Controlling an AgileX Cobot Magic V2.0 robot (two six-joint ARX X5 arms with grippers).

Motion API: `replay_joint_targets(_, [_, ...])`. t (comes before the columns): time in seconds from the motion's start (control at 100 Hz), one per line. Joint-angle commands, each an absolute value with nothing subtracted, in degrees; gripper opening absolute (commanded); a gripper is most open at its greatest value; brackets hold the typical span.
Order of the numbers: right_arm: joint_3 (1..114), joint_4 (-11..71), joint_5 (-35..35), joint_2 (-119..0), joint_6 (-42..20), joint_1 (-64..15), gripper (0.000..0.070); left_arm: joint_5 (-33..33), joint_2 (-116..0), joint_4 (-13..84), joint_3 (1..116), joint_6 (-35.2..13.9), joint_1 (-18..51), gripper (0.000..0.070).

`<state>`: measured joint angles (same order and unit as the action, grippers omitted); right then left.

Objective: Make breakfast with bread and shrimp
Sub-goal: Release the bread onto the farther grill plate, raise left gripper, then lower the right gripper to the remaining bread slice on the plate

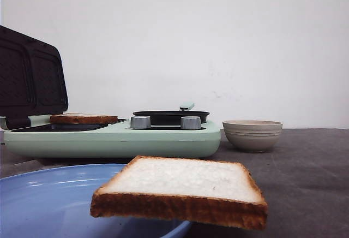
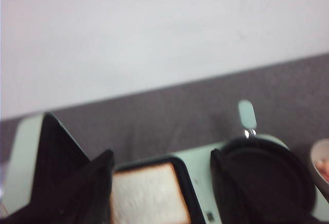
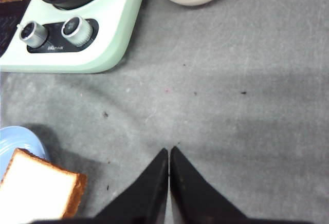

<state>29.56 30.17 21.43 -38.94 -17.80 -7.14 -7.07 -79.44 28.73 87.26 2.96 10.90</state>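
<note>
- Starting at the fingers: the right gripper (image 3: 169, 154) had its two black tips pressed together on nothing, hanging above bare grey table (image 3: 247, 106), to the right of the plate and nearer than the cooker.
- The left gripper (image 2: 162, 165) stood spread wide, empty, its fingers (image 2: 97, 175) framing the first slice of bread (image 2: 146, 196) lying flat on the cooker's dark grill plate.
- The second slice (image 1: 182, 189) lay at the near right rim of the blue plate (image 1: 43, 200), well over half of it jutting out past the edge, free of either gripper.
- That slice was square, so it had no real long axis; it lay flat, pale face up, one browned crust edge turned toward the front camera and a corner pointing right.
- The step in hand looked like fetching this second slice. Doing it well would mean opening the right fingers first, coming in from the overhanging side and pinching crust lightly, since the soft crumb would likely dent or tear.
- Farther right of the green cooker (image 1: 114, 140) with its frying pan (image 1: 170, 117), a cream bowl (image 1: 252, 134) held something pink, probably the shrimp.
</note>
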Motion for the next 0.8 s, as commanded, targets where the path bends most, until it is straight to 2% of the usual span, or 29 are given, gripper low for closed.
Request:
replay_joint_targets(0.0, [30.2, 30.0, 21.6, -39.2, -17.2, -7.4, 0.0, -8.8, -79.1, 28.7, 86.9, 2.3, 11.0, 0.0312])
replay_joint_targets(0.19, [30.2, 30.2, 22.6, -39.2, -17.2, -7.4, 0.0, -9.9, -75.1, 25.6, 78.8, -0.8, 10.9, 0.0313])
replay_joint_targets(0.45, [30.2, 30.2, 22.7, -39.2, -17.4, -7.4, 0.0, -9.5, -60.4, 14.8, 57.9, -6.9, 10.9, 0.0312])
replay_joint_targets(0.57, [30.2, 30.5, 23.0, -39.2, -17.4, -7.4, 0.0, -7.3, -53.6, 14.6, 50.5, -7.1, 10.9, 0.0312])
replay_joint_targets(0.79, [30.2, 30.5, 24.3, -39.2, -17.4, -7.4, 0.0, -7.3, -45.4, 15.8, 43.4, -7.2, 10.9, 0.0312])
